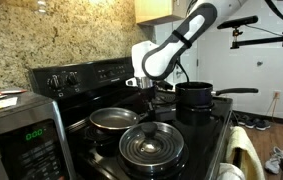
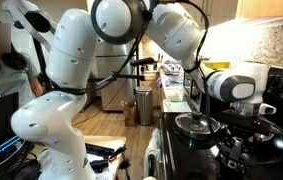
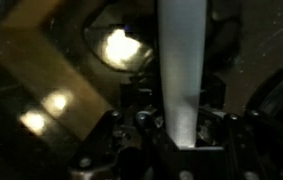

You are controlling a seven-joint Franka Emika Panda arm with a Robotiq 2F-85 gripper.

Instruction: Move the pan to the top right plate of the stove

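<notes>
The silvery pan (image 1: 111,119) sits on a burner of the black stove (image 1: 206,135) by the raised back panel. It also shows in an exterior view (image 2: 257,146). Its long pale handle (image 3: 181,60) runs straight between my jaws in the wrist view. My gripper (image 3: 181,132) is shut on that handle, low over the stove in both exterior views (image 1: 149,92) (image 2: 243,112). A chrome-ringed plate (image 1: 166,104) lies just beside the gripper, partly hidden by it.
A round dark ribbed lidded pan (image 1: 149,146) sits in front of the silvery pan. A deep black saucepan (image 1: 193,94) with a long handle stands on the far burner. A microwave (image 1: 21,135) stands beside the stove. The knob panel (image 1: 81,75) rises behind.
</notes>
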